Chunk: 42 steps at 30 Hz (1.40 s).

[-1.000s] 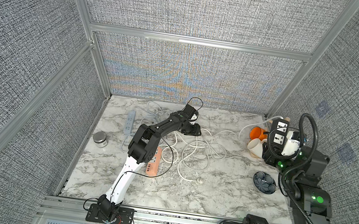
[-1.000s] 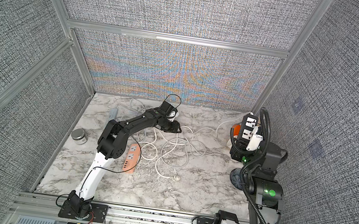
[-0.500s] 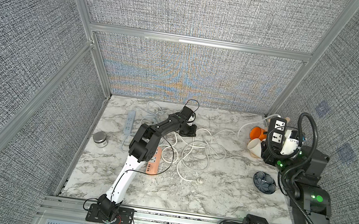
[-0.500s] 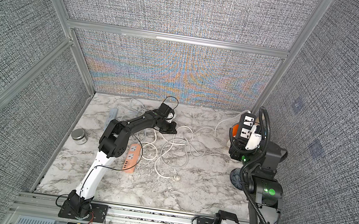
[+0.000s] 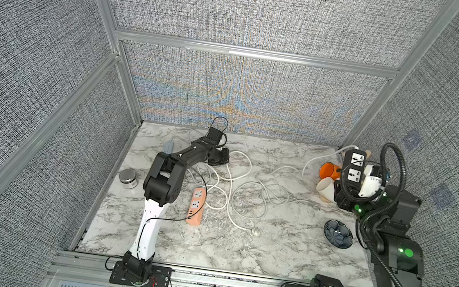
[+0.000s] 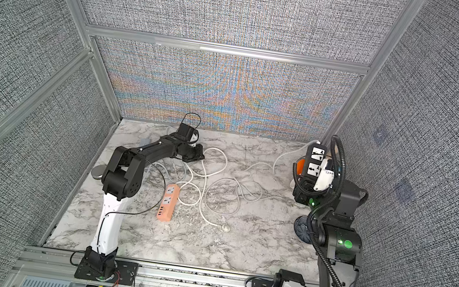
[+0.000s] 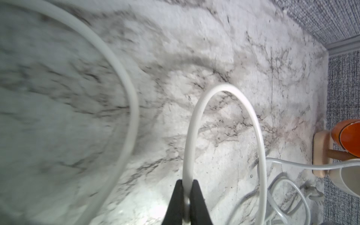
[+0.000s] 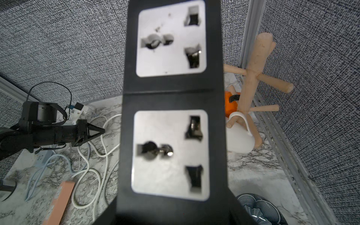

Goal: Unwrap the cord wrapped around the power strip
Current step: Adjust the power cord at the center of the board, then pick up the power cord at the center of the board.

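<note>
The black power strip [image 5: 354, 167] with white sockets stands upright above the back right corner, its lower end held in my right gripper [image 5: 344, 197]. In the right wrist view the power strip [image 8: 173, 116] fills the middle, and my right gripper [image 8: 173, 212] clamps its sides; no cord crosses the socket face. The white cord [image 5: 248, 195] leaves the strip's far end and lies in loose loops across the marble table [image 5: 237, 249]. My left gripper [image 5: 224, 160] is low at the back centre, shut on the cord [image 7: 194, 126], which arcs away from my left gripper [image 7: 187, 182].
A salmon power strip [image 5: 196, 206] lies by the left arm, and a grey-blue one [image 5: 168, 146] sits behind it. A metal tin [image 5: 127, 177] is at the left edge. A wooden mug tree [image 8: 251, 78] with an orange mug [image 5: 328, 170] and a white mug [image 5: 326, 188], and a dark bowl [image 5: 337, 232], crowd the right side.
My left gripper, open a second ago, has shut on the white cord and shifted a little to the left. The right arm and the power strip have hardly moved.
</note>
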### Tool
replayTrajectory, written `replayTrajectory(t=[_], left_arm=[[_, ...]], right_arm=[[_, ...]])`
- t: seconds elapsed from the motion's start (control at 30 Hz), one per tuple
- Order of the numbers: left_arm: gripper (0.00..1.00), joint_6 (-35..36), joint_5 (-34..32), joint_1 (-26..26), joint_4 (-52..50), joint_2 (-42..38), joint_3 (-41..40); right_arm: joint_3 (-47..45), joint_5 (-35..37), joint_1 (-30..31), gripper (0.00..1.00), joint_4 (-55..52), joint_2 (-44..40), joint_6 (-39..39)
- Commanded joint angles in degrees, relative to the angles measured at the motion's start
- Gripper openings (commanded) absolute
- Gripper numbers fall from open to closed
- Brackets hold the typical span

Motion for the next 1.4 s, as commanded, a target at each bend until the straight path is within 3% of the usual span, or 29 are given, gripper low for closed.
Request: replayTrajectory(t=[0.0,0.13,0.3,0.37,0.43,0.6,0.8,0.9,1.1,1.37], left_arm=[[0.0,2.1,-3.3,1.1,0.7,-1.5,-1.0],[0.0,3.7,-3.5,1.3,-0.5,-2.2,-1.6],[0.44,6.4,-3.2,1.1,-0.3,-4.9,-3.7],[0.56,8.1,-2.5,0.9,-1.5,-5.7,-3.6],[0.61,11.3,-1.9,0.3,-2.5,-7.2,-3.7],[0.58,28.3,3.3,-6.1,-9.4,-10.1,-0.5],[0.57,39.3,5.9,-12.7,-19.8,-3.1,7.7],[0.63,42.0,6.3,-14.8,-22.3,0.1,10.6],[0.68,42.2,0.6,-17.0,-22.3,4.7,14.5],[0.61,40.7,-2.6,-17.8,-22.8,9.3,17.4]], right_arm=[[1.0,2.2,-0.1,0.0,2.9,0.3,-0.1],[1.4,2.9,-0.4,0.0,3.6,0.2,1.2],[1.2,3.4,-0.4,0.0,4.3,0.2,1.9],[0.7,3.5,-0.5,0.0,4.8,0.4,2.0],[0.0,3.9,-0.5,0.0,5.5,0.6,2.1],[-0.5,5.4,-0.8,0.0,6.6,1.9,1.9],[-0.7,4.9,-1.0,0.0,6.6,2.0,1.8],[-0.7,5.0,-1.2,0.0,6.1,1.7,1.3],[-1.4,3.9,-1.3,0.0,6.4,1.7,1.2],[-1.5,2.8,-1.3,0.0,6.5,1.5,0.8]])
